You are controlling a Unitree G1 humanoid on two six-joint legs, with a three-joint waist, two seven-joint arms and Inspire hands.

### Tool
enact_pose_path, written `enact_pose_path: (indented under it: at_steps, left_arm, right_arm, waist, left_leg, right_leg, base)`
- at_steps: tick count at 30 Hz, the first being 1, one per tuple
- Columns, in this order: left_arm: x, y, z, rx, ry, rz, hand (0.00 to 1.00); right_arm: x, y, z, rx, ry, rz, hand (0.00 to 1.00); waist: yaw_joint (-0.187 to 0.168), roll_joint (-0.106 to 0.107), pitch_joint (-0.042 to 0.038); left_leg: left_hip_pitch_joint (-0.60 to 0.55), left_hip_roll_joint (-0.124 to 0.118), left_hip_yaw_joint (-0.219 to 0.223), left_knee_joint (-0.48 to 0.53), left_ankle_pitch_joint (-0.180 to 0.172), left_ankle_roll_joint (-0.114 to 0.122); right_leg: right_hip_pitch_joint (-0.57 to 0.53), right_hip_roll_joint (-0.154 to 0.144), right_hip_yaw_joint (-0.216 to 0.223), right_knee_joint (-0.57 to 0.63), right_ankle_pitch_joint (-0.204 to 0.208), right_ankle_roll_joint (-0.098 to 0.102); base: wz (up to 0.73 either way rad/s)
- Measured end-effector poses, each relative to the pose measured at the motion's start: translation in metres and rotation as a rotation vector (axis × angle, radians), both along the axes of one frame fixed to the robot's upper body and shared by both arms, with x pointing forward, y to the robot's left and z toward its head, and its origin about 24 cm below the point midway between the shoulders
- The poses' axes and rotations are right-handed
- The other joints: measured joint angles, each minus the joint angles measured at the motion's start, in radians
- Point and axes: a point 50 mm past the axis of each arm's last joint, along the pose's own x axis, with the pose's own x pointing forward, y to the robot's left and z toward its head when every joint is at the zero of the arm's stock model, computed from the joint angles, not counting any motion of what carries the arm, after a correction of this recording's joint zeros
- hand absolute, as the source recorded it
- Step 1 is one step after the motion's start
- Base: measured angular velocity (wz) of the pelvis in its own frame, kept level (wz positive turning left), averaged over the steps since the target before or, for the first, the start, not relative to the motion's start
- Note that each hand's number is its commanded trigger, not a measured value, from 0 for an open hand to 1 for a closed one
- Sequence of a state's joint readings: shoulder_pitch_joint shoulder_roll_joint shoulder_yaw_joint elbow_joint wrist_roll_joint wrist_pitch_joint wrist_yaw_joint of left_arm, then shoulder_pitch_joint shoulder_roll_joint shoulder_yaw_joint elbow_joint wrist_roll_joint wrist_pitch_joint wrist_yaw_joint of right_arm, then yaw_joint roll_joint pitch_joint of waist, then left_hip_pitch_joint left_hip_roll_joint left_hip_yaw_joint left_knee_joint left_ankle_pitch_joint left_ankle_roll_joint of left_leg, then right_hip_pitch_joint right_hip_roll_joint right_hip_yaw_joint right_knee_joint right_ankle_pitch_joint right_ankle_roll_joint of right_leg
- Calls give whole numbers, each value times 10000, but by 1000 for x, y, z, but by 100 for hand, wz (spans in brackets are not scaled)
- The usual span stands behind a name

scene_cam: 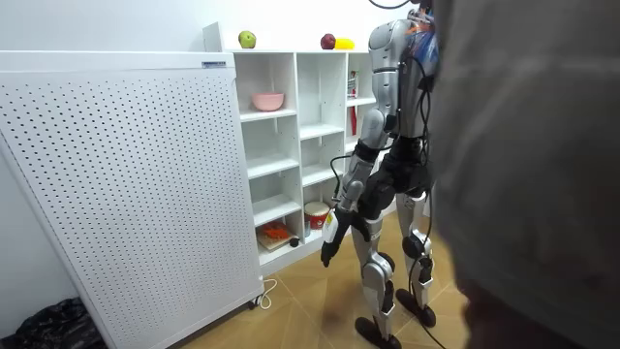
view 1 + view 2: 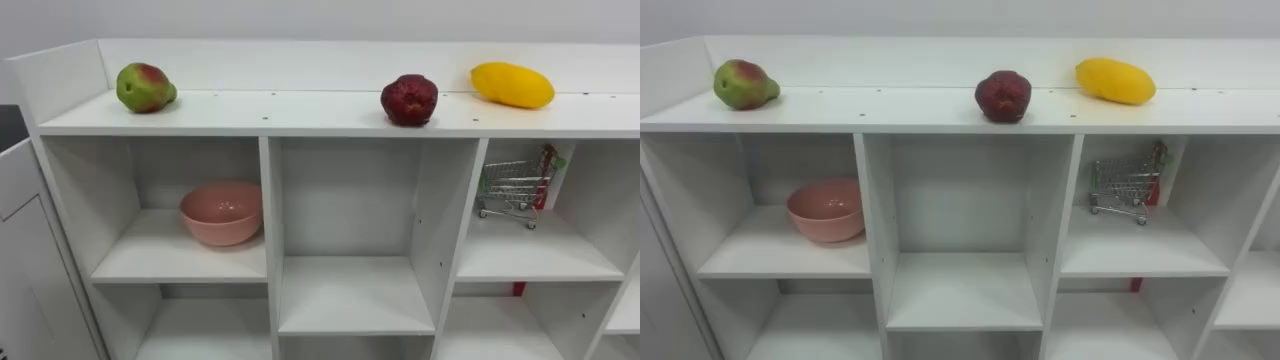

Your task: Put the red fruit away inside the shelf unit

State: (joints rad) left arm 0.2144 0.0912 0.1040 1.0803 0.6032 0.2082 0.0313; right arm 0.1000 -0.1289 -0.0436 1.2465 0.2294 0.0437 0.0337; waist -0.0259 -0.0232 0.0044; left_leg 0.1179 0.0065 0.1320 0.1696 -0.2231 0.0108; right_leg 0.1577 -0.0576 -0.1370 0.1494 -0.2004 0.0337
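Atop the closet (image 2: 300,112), the pear (image 2: 145,87) sits far left, the red fruit (image 2: 408,99) and the mango (image 2: 511,84) right of centre, the mango lengthwise along its top. Our left robot hand (image 1: 330,240) hangs by the thigh, well below them all; wide or closed, we cannot tell. Reaching means lifting high.

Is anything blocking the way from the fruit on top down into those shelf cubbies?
Nothing visible does. The green-red fruit, dark red fruit and yellow mango lie on the shelf top. The middle cubby is open-fronted. A pink bowl and a toy cart sit in its neighbours.
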Motion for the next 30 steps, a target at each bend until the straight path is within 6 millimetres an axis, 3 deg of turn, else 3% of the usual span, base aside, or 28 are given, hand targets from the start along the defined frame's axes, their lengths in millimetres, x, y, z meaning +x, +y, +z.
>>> enact_pose_path:
  at_steps: [5,8,12,15,20,23,26,28,30]
  left_arm:
    - [1,0,0,-19,-67,-20,0]
    - [3,-1,0,9,-210,-99,0]
    - [2,-1,0,248,-365,-21,0]
    - [0,-1,0,263,-455,161,0]
    - [-2,2,1,251,-700,543,0]
    - [0,5,2,409,-963,744,0]
    - [1,9,3,600,-1055,662,0]
    - [1,10,4,737,-1108,585,0]
    - [1,10,4,863,-1114,454,0]
  right_arm:
    - [0,0,0,15,-1,-126,0]
    - [-7,1,-1,194,37,-1139,0]
    - [-25,6,-3,498,169,-3802,0]
    - [-36,5,-3,769,59,-6168,0]
    - [-29,-6,-1,896,-792,-9240,0]
    - [1,-22,8,843,-2127,-10342,0]
    - [59,-42,32,538,-4143,-10046,0]
    - [112,-49,68,274,-6366,-8781,0]
    - [140,-49,98,-538,-7762,-7328,0]
  waist:
    - [4,2,1]
    - [16,26,-5]
    - [31,71,-4]
    - [-158,129,-5]
    - [-342,117,-24]
    - [-545,84,-39]
    - [-532,75,-30]
    - [-499,27,-25]
    - [-435,-40,-27]
  left_leg:
    - [-10,1,-2,-1,0,0]
    - [-10,1,-6,-1,0,0]
    - [72,23,40,-42,-3,-5]
    - [110,31,34,-61,-14,-17]
    - [126,32,51,-51,-14,-17]
    - [118,20,46,-8,-12,-14]
    - [134,7,34,-16,-10,-10]
    - [118,9,3,12,-10,-10]
    - [82,0,-36,27,-10,-10]
  right_leg:
    - [-10,1,-6,1,0,0]
    - [-11,1,-37,0,0,0]
    - [-3,21,-7,2,0,0]
    - [3,28,-11,10,-1,0]
    - [16,49,8,24,0,-1]
    - [30,37,6,43,1,-2]
    - [-9,40,68,106,6,-11]
    - [-54,50,85,107,5,-13]
    - [-86,53,23,31,6,-15]
  base:
    - [0]
    - [0]
    - [-3]
    - [-1]
    - [-9]
    - [-3]
    - [-7]
    - [-2]
    - [8]
